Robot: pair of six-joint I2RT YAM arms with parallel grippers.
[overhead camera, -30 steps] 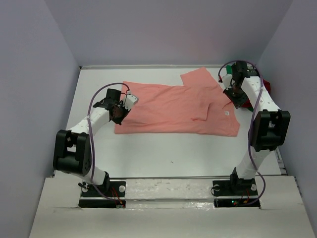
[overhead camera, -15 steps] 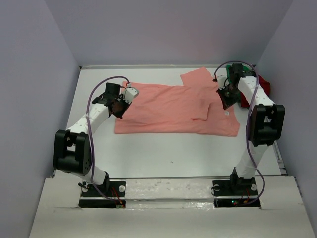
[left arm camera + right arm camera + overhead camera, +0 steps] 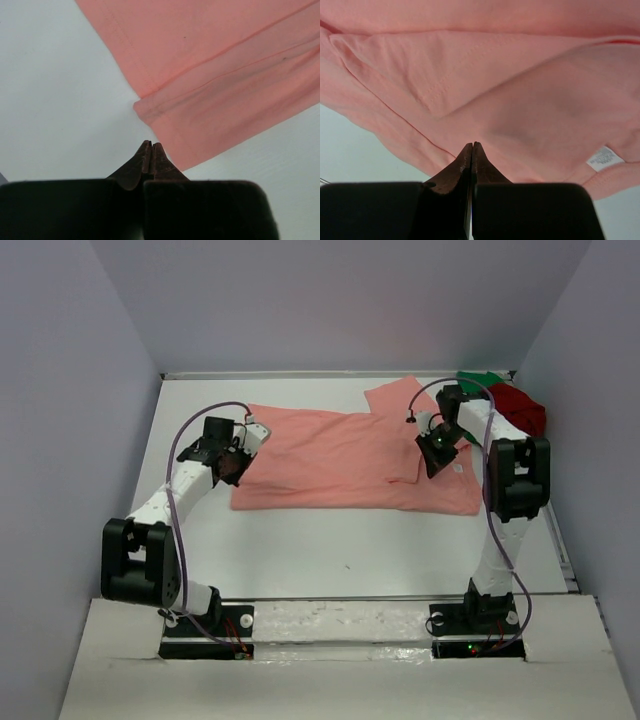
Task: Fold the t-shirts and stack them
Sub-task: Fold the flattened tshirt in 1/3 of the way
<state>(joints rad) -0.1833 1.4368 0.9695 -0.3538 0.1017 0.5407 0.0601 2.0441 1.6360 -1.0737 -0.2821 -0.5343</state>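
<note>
- Salmon-pink t-shirt (image 3: pixel 350 455): white label (image 3: pixel 605 158) at 4 o'clock in the right wrist view, print too small to read.
- Left tool (image 3: pixel 151 149), right tool (image 3: pixel 472 149): both clenched, empty.

Your left gripper (image 3: pixel 151 146) has its jaws pressed together with nothing between them, its tips over the white table (image 3: pixel 60 100), just beside the edge of the salmon-pink t-shirt (image 3: pixel 225 75). The shirt fills the upper right. Two hemmed layers overlap there, and their corner lies just above the tips.
</note>
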